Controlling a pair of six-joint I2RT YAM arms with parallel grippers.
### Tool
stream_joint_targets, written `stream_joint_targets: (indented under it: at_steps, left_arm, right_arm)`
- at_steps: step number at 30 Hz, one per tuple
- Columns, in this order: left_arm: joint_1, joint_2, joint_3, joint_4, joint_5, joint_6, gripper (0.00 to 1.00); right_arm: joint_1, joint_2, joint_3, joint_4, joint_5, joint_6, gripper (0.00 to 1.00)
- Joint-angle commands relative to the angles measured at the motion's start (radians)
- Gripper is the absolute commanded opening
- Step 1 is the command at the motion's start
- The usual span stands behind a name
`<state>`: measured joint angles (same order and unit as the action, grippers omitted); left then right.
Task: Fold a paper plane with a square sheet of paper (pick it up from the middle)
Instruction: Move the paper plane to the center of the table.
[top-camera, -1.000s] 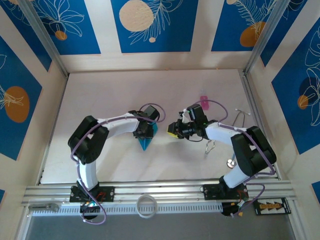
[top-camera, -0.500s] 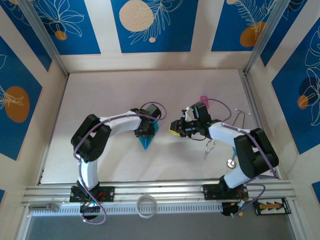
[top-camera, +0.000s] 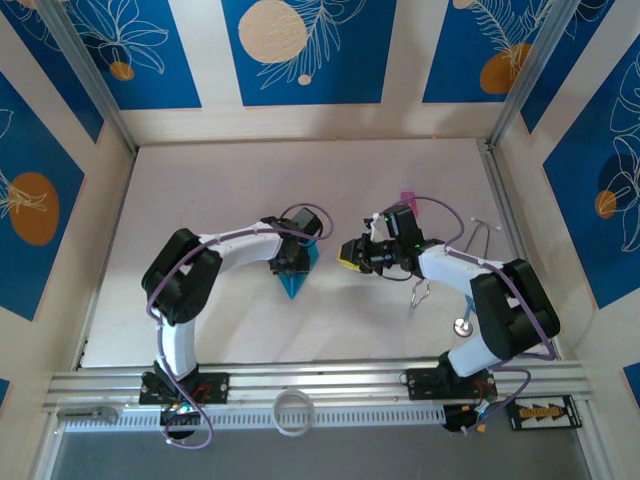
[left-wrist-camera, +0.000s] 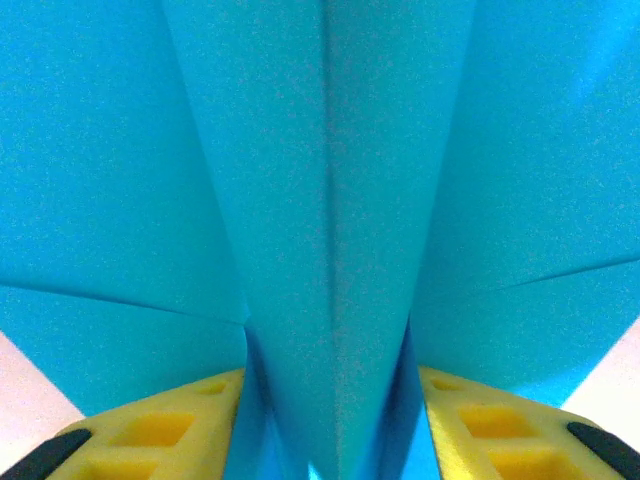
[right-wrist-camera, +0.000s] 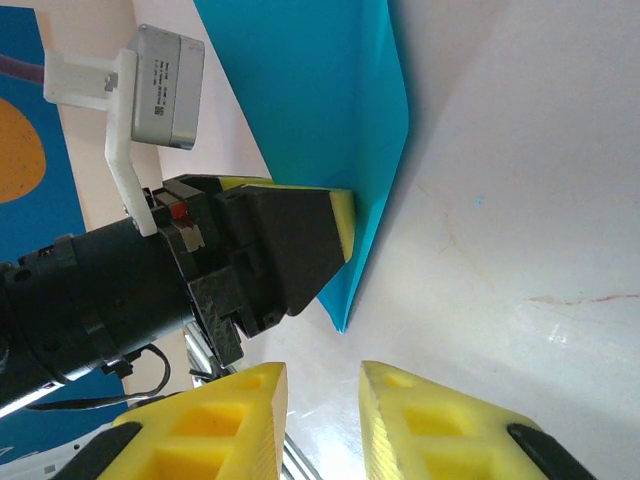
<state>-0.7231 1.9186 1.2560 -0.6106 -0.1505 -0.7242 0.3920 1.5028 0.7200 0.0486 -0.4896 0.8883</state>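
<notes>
The cyan-blue paper is folded into a pointed dart, its tip toward the near edge of the table. My left gripper is part open around its centre keel. In the left wrist view the paper plane spreads as two wings around a centre crease, and the yellow fingers sit on both sides of the fold. My right gripper hovers open just right of it, holding nothing. In the right wrist view its gripper points at the paper's tip, which sticks out under the left gripper.
A tiny pink object lies behind the right arm. A bent metal wire piece and a small metal disc lie at the right. A white ring sits on the front rail. Blue leaf-patterned panels wall in the table.
The right gripper has barely moved and stayed open. The left gripper has stayed part open around the paper and barely moved.
</notes>
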Motion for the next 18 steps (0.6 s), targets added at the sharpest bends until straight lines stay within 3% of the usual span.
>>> stream_joint_targets:
  at_steps: [1, 18]
  left_arm:
    - [-0.003, -0.008, -0.013, 0.005, 0.023, 0.018, 0.42]
    - [-0.002, -0.084, -0.005, -0.022, 0.0, 0.031, 0.49]
  right_arm:
    - [-0.004, -0.042, -0.001, -0.039, -0.006, -0.015, 0.26]
    - [0.025, -0.054, 0.029, -0.128, 0.061, -0.034, 0.28]
